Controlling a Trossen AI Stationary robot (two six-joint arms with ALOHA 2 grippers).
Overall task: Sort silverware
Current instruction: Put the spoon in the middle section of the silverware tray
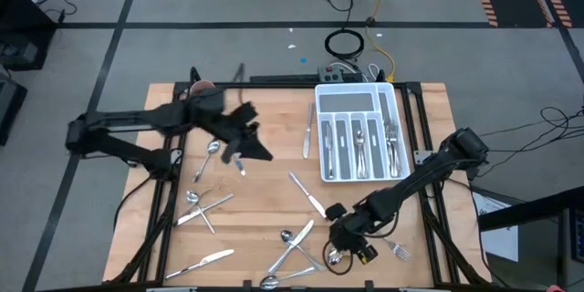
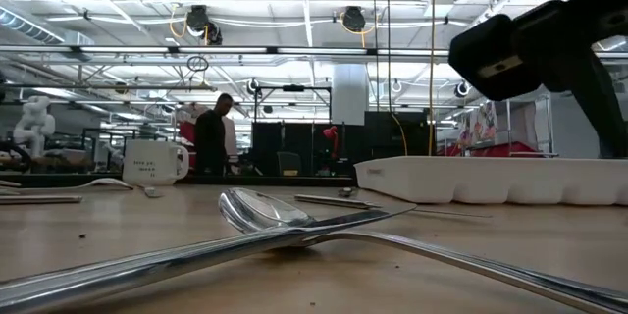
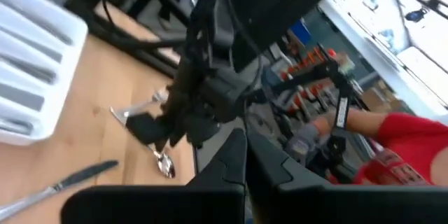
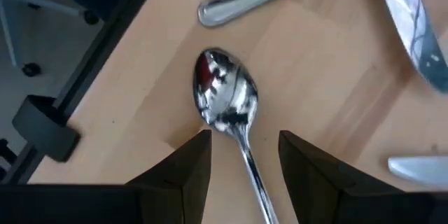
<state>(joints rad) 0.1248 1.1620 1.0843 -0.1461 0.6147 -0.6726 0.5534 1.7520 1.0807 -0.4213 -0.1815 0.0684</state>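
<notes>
Right at the near edge of the table point(image 1: 265, 210), the target spoon point(image 4: 227, 101) lay flat, bowl up, with its handle running straight back between the right gripper's point(image 4: 241, 157) two dark fingers, so its long axis pointed along the approach and the jaws straddled the neck just behind the bowl. Those jaws stood apart, not yet on the metal; a straight drop and squeeze across the thin handle looked like the next call. Spoon was polished steel, mirror-bright, rounded oval bowl, slim stem, so likely slippery and low to the wood, with little to bite on. In the high view the right gripper point(image 1: 342, 242) sat over that spoon point(image 1: 336, 257), clearly the nearer arm. Another handle end point(image 4: 231, 7) lay just past the bowl, apart from it, and a fork point(image 1: 398, 251) lay just beside the gripper toward the table's right edge. More loose silverware point(image 1: 292, 251) crossed in a pile nearby. The white cutlery tray point(image 1: 358, 94), hard moulded plastic with long slots, was well apart at the far side and already held several pieces. Left gripper point(image 1: 239, 132) was clenched on nothing, hovering over the table's left half near a mug point(image 2: 154, 162).
</notes>
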